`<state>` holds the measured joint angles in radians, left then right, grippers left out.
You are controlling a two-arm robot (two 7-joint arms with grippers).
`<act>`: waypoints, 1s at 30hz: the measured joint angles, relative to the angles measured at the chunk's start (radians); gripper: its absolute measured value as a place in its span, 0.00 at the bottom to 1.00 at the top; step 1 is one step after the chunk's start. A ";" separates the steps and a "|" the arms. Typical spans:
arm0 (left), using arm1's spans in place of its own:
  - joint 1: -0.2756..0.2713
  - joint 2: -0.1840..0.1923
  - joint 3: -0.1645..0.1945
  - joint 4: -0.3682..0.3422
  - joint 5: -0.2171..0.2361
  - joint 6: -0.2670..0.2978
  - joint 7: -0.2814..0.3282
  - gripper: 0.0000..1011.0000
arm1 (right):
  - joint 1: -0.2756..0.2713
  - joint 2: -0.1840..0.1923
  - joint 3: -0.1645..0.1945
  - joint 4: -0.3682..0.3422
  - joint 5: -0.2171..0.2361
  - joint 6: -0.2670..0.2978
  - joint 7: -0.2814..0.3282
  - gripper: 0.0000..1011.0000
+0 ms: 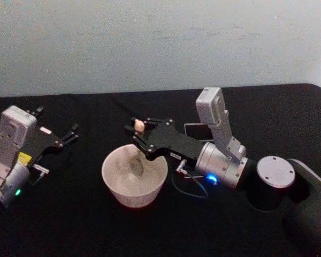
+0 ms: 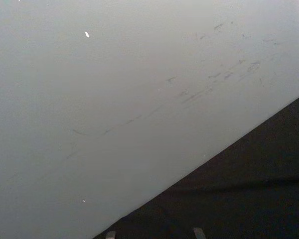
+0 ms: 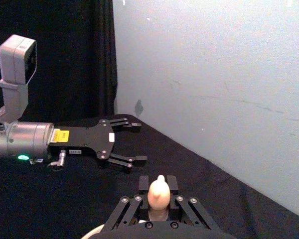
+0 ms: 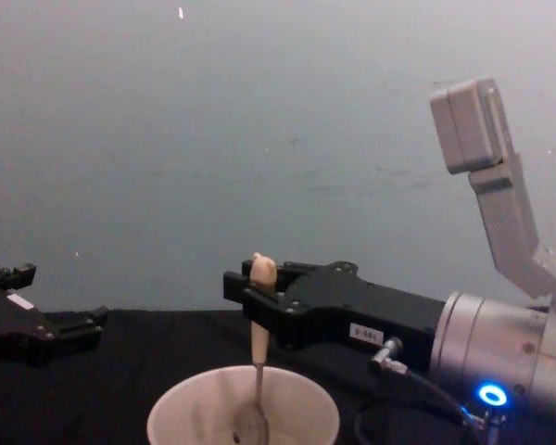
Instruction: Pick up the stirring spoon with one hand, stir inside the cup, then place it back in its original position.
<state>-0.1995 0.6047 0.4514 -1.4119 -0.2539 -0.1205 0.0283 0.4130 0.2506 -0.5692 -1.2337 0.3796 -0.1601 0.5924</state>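
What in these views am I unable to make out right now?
The holder: head view, mostly hidden behind the right arm.
The stirring spoon: right wrist view, stem and bowl hidden beneath the right end effector gripping it.
The cup: chest view, lower part cut off by the bottom edge; head view, contents too unclear to tell.
The left end effector, parked open at left: chest view, body cut off by the left edge.

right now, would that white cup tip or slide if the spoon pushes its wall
Probably slides rather than tips if the stirring spoon in the right gripper nudges it: the cup is wide and low, though narrower at its base. Thin rim, so likely light. The black cloth may add grip.
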 joint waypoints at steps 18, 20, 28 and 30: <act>0.000 0.000 0.000 0.000 0.000 0.000 0.000 0.99 | -0.094 0.087 0.039 -0.141 0.037 0.036 0.017 0.21; 0.000 0.000 0.000 0.000 0.000 0.000 0.000 0.99 | -0.110 0.100 0.035 -0.165 0.044 0.040 0.027 0.21; 0.000 0.000 0.000 0.000 0.000 0.000 0.000 0.99 | -0.122 0.102 0.007 -0.185 0.048 0.047 0.035 0.21; 0.000 0.000 0.000 0.000 0.000 0.000 0.000 0.99 | -0.115 0.092 0.000 -0.177 0.046 0.046 0.032 0.21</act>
<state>-0.1995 0.6047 0.4514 -1.4120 -0.2539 -0.1206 0.0283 0.2976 0.3424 -0.5695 -1.4103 0.4257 -0.1144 0.6239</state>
